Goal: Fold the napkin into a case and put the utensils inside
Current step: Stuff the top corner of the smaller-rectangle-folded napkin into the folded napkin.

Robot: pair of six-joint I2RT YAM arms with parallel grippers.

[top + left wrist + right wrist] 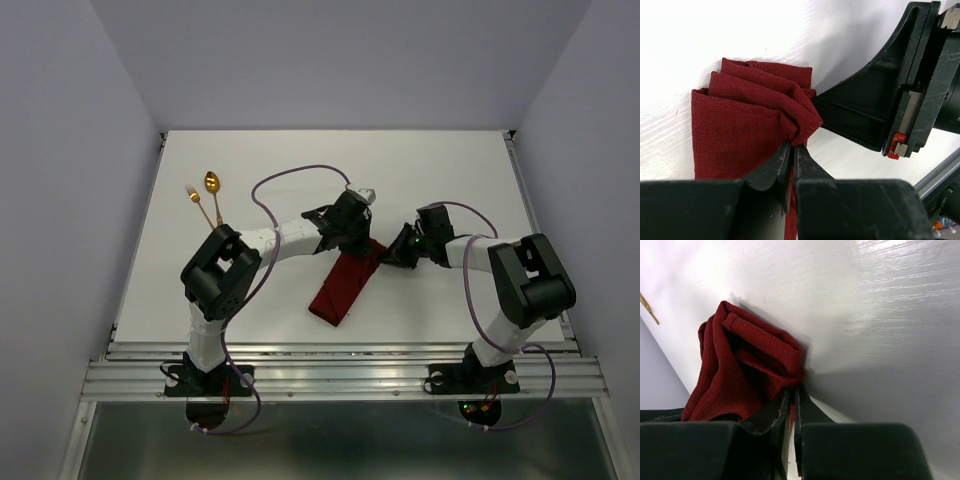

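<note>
The napkin (345,285) lies as a narrow folded strip slanting across the middle of the counter (450,180). Its lower end points towards the near edge, and its upper end is bunched where the two arms meet. The left hand (795,147) is narrowed onto a gathered fold at that upper end, with cloth pinched between its tips. The right hand (792,391) meets the same bunch from the right-edge side. Its jaws are drawn almost together with a sliver of red cloth between them, so it appears to grip the napkin too. Holding one end from both sides looks meant to part the layers or turn the end over, so the strip can become a pouch. The spoon (213,190) and fork (195,200) lie side by side near the far left corner, well apart from the cloth, likely waiting until the case is ready
</note>
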